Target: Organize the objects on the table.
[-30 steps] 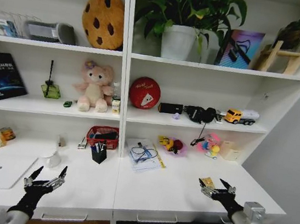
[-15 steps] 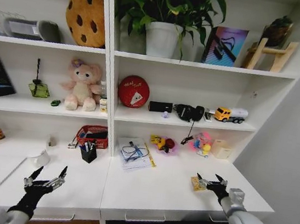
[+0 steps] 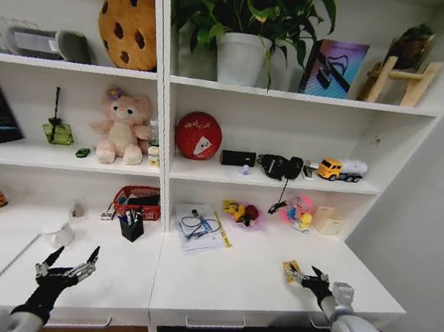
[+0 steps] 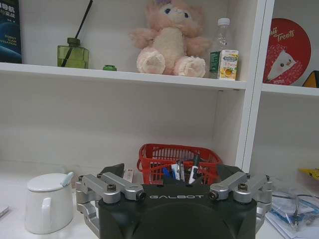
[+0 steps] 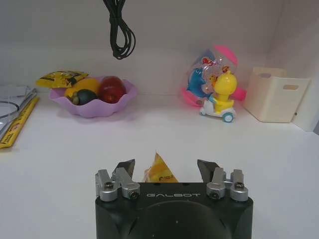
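Yellow crinkly snack packet (image 5: 158, 172) | between spread right gripper (image 5: 166, 168) jaws

Head camera high, facing the white desk (image 3: 231, 286) and shelves; wrist cameras low, close, facing the same shelves.

The room was bright and evenly lit. Shadows under the shelves (image 3: 280, 100) were soft. The head view bent at its edges. Both wrist views looked sharp.
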